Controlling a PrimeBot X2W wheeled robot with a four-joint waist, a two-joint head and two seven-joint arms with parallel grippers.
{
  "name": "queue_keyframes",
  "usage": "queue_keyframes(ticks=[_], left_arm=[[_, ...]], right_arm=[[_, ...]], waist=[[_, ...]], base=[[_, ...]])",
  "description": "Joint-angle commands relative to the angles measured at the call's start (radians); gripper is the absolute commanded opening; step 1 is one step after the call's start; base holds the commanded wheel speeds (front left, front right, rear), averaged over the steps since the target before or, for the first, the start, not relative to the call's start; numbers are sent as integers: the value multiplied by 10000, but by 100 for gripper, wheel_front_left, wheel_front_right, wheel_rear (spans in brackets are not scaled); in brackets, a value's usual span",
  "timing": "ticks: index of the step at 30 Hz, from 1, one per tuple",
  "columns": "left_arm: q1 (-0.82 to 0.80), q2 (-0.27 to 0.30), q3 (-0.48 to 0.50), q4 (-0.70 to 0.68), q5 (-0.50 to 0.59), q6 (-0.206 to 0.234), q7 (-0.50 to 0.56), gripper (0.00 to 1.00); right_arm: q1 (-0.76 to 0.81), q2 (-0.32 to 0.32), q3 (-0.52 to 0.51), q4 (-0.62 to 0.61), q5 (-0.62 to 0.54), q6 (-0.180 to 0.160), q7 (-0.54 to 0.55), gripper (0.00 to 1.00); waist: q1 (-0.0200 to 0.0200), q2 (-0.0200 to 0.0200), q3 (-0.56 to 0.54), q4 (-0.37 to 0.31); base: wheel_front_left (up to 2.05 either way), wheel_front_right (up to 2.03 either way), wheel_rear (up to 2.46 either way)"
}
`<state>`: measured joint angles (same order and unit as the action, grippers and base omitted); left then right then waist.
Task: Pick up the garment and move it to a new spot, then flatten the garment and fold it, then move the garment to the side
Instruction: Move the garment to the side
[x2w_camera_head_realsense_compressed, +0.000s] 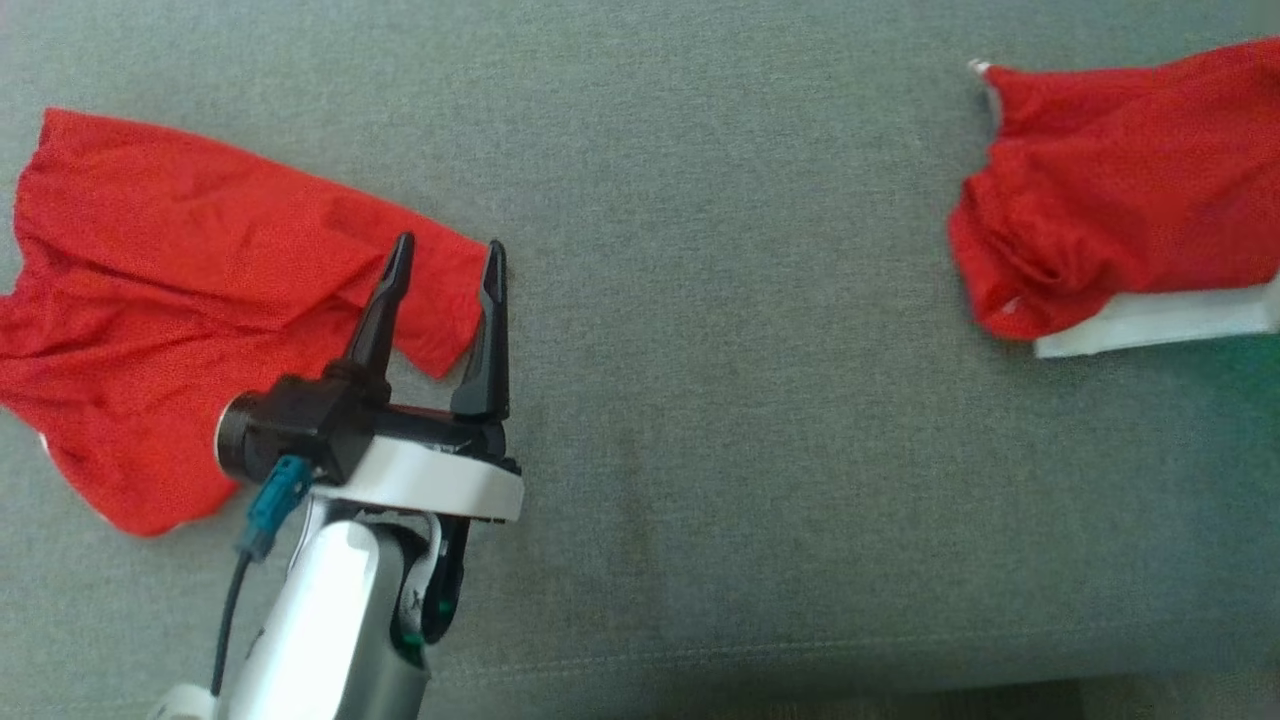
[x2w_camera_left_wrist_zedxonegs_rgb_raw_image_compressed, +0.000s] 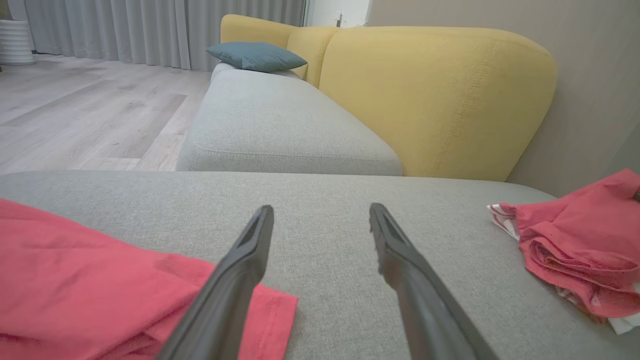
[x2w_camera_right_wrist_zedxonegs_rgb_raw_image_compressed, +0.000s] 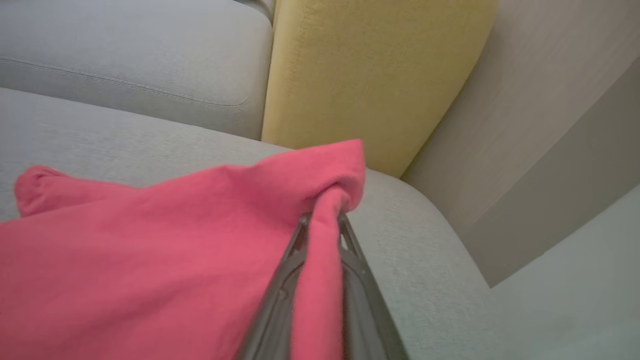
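A crumpled red garment (x2w_camera_head_realsense_compressed: 180, 300) lies on the grey sofa seat (x2w_camera_head_realsense_compressed: 750, 400) at the left. My left gripper (x2w_camera_head_realsense_compressed: 448, 245) hangs open at its right corner, one finger over the hem and the other over bare cushion. The left wrist view shows the same corner (x2w_camera_left_wrist_zedxonegs_rgb_raw_image_compressed: 75, 280) beneath my left gripper (x2w_camera_left_wrist_zedxonegs_rgb_raw_image_compressed: 321, 209), with nothing between the fingers. A second bunched red garment (x2w_camera_head_realsense_compressed: 1120, 190) sits at the far right on a white cloth (x2w_camera_head_realsense_compressed: 1160, 320). In the right wrist view my right gripper (x2w_camera_right_wrist_zedxonegs_rgb_raw_image_compressed: 324, 218) is shut on a raised fold of red garment (x2w_camera_right_wrist_zedxonegs_rgb_raw_image_compressed: 150, 260).
A yellow backrest (x2w_camera_left_wrist_zedxonegs_rgb_raw_image_compressed: 430, 100) rises behind the seat, with a beige wall beside it. A blue cushion (x2w_camera_left_wrist_zedxonegs_rgb_raw_image_compressed: 255, 56) lies on the further grey seat. Wooden floor (x2w_camera_left_wrist_zedxonegs_rgb_raw_image_compressed: 75, 115) and curtains are beyond. The seat's front seam runs along the bottom of the head view.
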<state>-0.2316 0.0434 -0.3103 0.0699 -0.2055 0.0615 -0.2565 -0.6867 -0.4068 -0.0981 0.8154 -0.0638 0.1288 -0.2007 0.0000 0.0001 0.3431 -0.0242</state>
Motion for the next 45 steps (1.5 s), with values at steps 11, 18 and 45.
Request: queue_keyframes(ticks=[11, 18, 45], left_arm=[[-421, 68, 364, -403, -158, -28, -53, 100], [-408, 68, 372, -420, -153, 2, -53, 100], [337, 68, 757, -269, -293, 82, -53, 100]], right_arm=[[-721, -439, -742, -237, -688, 19, -94, 0], [-833, -356, -877, -230, -804, 19, -204, 0], [679, 2230, 335, -1899, 1183, 19, -588, 100]], waist=[[0, -1, 240, 213], [0, -1, 303, 208], [0, -1, -1666, -175]], base=[[0, 0, 0], [0, 0, 0], [0, 0, 0]])
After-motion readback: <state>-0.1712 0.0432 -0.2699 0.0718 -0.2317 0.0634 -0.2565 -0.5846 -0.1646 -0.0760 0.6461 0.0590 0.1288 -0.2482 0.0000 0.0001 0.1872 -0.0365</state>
